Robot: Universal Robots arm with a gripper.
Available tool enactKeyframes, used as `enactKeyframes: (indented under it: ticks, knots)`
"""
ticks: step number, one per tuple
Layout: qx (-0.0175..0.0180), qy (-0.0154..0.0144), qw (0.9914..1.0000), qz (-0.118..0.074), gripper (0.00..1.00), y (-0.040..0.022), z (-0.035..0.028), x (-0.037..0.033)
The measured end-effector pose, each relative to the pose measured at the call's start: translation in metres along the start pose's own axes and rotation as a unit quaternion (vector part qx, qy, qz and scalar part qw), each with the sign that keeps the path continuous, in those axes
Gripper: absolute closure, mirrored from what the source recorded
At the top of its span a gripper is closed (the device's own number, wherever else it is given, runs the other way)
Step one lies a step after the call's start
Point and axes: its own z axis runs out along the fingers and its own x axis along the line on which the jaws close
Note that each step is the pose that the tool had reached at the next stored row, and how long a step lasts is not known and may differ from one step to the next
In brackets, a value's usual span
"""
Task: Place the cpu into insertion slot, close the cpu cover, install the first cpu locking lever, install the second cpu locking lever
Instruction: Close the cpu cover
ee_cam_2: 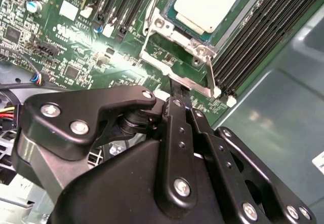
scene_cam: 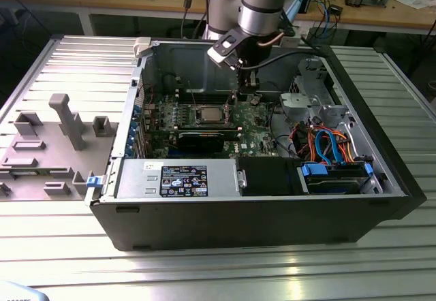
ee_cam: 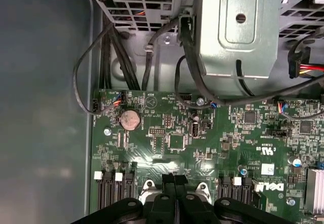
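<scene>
The cpu (ee_cam_2: 207,1) lies flat in the insertion slot (scene_cam: 195,115), its pale metal top showing beside the silvery cpu cover (ee_cam_2: 185,34), which stands open at the socket's edge. A thin silvery locking lever (ee_cam_2: 200,84) runs along the socket's near corner. In the second wrist view my gripper (ee_cam_2: 174,89) has its black fingers pressed together, with the tips right at the raised cpu cover's edge. In the exterior view the gripper (scene_cam: 251,95) hangs just to the right of the cpu (scene_cam: 208,114), low over the green motherboard. In the first wrist view the gripper (ee_cam: 174,177) has its tips together over the board.
Black memory slots (ee_cam_2: 263,36) flank the socket. A labelled power-supply box (scene_cam: 177,178) lies along the case front, and a drive cage with orange and blue cables (scene_cam: 334,158) stands at the exterior view's right. A metal bracket and black cables (ee_cam: 238,26) rise beyond the board. A grey fixture (scene_cam: 48,144) lies outside the case.
</scene>
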Motion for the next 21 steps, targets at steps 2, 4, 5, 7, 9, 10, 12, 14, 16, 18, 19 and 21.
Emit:
enactKeyframes:
  ticks: [2, 4, 5, 7, 9, 10, 12, 14, 16, 18, 19, 21]
  knots:
    - [-0.0002, 0.0000, 1.00000, 0.000, 0.89, -0.0017, 0.0000, 0.0001]
    - [-0.0004, 0.0000, 1.00000, 0.000, 0.89, -0.0060, 0.0001, 0.0003]
    - [-0.0005, 0.0001, 1.00000, 0.000, 0.89, -0.0077, 0.0002, 0.0004]
    - [-0.0004, 0.0000, 1.00000, 0.000, 0.89, -0.0115, 0.0004, 0.0006]
    - [-0.0004, 0.0000, 1.00000, 0.000, 0.89, -0.0134, 0.0009, 0.0007]
    - [-0.0004, 0.0000, 1.00000, 0.000, 0.89, -0.0168, 0.0015, 0.0009]
    - [-0.0004, 0.0000, 1.00000, 0.000, 0.89, -0.0233, 0.0024, 0.0012]
    - [-0.0004, 0.0000, 1.00000, 0.000, 0.89, -0.0329, 0.0035, 0.0016]
    - [-0.0005, 0.0000, 1.00000, 0.000, 0.89, -0.0400, 0.0049, 0.0021]
    - [-0.0004, 0.0000, 1.00000, 0.000, 0.89, -0.0491, 0.0083, 0.0025]
    - [-0.0004, 0.0000, 1.00000, 0.000, 0.89, -0.0578, 0.0126, 0.0029]
    - [-0.0004, 0.0000, 1.00000, 0.000, 0.89, -0.0682, 0.0197, 0.0034]
